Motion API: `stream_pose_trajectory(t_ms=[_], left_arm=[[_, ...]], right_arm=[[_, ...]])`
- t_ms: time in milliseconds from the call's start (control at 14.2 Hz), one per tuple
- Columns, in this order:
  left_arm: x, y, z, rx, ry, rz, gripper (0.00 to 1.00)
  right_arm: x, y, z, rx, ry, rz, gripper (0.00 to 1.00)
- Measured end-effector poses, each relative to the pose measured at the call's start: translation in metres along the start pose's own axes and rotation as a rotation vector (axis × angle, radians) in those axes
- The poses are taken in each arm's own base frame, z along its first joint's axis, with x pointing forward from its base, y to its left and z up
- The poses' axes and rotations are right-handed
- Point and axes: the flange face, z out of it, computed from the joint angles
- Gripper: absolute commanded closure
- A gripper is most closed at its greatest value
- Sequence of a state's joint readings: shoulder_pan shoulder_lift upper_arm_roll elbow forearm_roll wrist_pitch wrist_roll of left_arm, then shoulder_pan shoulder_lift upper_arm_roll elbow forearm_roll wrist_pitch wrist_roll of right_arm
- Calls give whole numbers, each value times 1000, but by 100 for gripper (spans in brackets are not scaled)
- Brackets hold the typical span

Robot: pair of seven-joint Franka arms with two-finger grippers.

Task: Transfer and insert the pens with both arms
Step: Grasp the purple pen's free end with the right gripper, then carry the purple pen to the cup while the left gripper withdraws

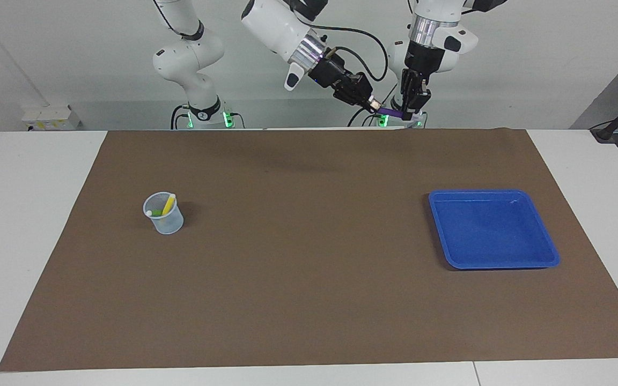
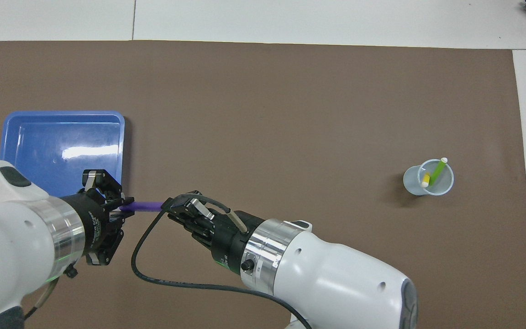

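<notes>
Overhead view: nearest the robots, both grippers are raised over the mat's (image 2: 263, 114) near edge, toward the left arm's end, with the purple pen (image 2: 143, 206) level between them. The left gripper (image 2: 121, 208) comes in from about 8 o'clock and is clamped on one end of the pen. The right gripper (image 2: 168, 209) reaches across from about 4 o'clock and its fingers are closed on the pen's other end, so both hold it at once. In the facing view the pen (image 1: 390, 112) hangs well above the table between the left gripper (image 1: 406, 113) and the right gripper (image 1: 374, 106).

Farther out, the blue tray (image 2: 121, 137) lies at about 11 o'clock from the pen. The clear cup (image 2: 412, 180) stands toward the right arm's end, at about 3 o'clock from the pen. The green pen (image 2: 437, 171) and the yellow pen (image 2: 425, 179) lean inside it, pale caps up.
</notes>
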State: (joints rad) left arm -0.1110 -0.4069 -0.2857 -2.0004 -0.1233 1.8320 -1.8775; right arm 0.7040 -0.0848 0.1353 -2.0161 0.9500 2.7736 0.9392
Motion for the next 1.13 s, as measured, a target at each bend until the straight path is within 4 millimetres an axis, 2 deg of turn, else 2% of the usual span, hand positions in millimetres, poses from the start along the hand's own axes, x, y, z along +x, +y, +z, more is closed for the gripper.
stream_pose_trajectory(t_ms=[141, 282, 493, 775, 916, 1127], left_arm=[[0, 0, 0, -1, -1, -2, 100], [-1, 0, 0, -3, -2, -4, 59], [-1, 0, 0, -3, -2, -4, 36], [0, 0, -1, -4, -2, -5, 31], [0, 0, -1, -4, -2, -5, 31], [4, 2, -1, -5, -4, 32, 31]], right_arm=[[1, 0, 0, 0, 1, -11, 100], [1, 0, 0, 1, 1, -12, 100], [6, -2, -2, 5, 9, -13, 100], [16, 1, -2, -33, -9, -108, 100], [42, 5, -6, -105, -46, -191, 100], [91, 10, -24, -246, -67, -358, 100]])
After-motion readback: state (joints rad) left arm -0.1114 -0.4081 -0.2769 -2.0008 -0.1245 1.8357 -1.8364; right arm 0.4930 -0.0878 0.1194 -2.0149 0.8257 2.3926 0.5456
